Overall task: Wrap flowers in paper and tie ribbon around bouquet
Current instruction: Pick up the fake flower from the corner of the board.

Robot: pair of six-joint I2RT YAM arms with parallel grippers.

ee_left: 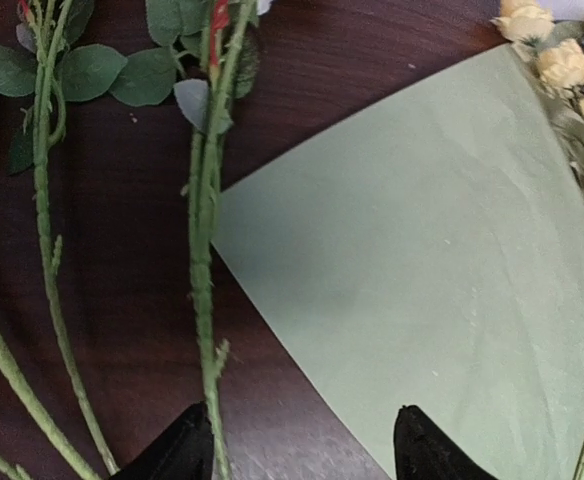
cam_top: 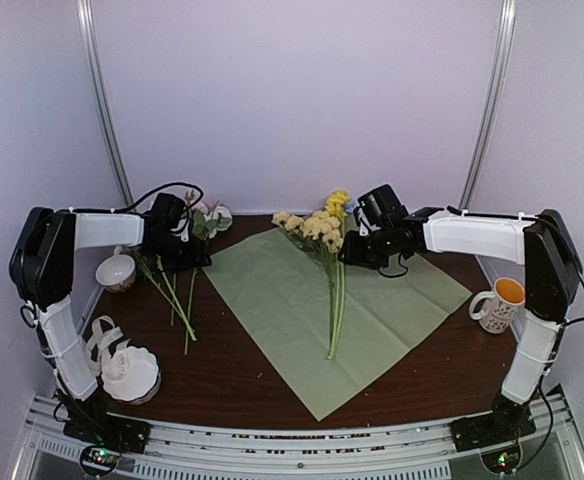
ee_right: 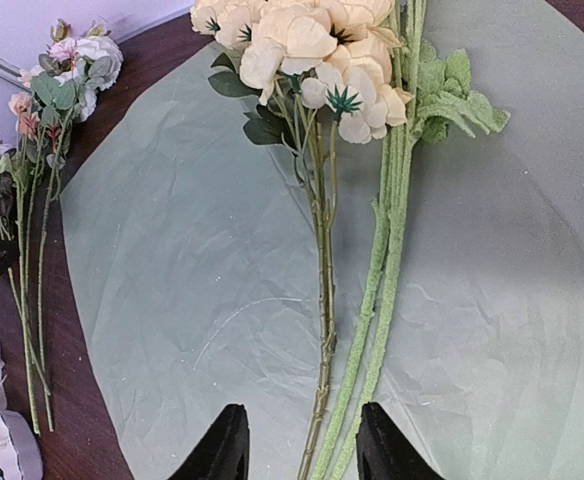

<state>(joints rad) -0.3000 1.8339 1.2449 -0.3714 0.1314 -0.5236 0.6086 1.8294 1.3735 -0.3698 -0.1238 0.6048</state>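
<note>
A pale green sheet of paper (cam_top: 302, 310) lies flat mid-table. On it rest yellow-blossomed flowers (cam_top: 324, 226), their stems (ee_right: 324, 300) running toward me. My right gripper (ee_right: 302, 452) is open, its fingers hovering well above these stems. More flowers (cam_top: 172, 290) with pink and white heads lie on bare wood to the left. My left gripper (ee_left: 302, 458) hovers open over them, and one green stem (ee_left: 202, 300) runs just inside its left finger (ee_left: 177, 455). A cream ribbon (cam_top: 102, 335) lies looped at the near left. No bouquet is in view.
A white scalloped bowl (cam_top: 132, 375) stands by the ribbon at the near left. A small cup (cam_top: 118, 270) sits at the far left, beside the left arm. A patterned mug (cam_top: 499, 303) with an orange inside stands at the right edge, next to the right arm.
</note>
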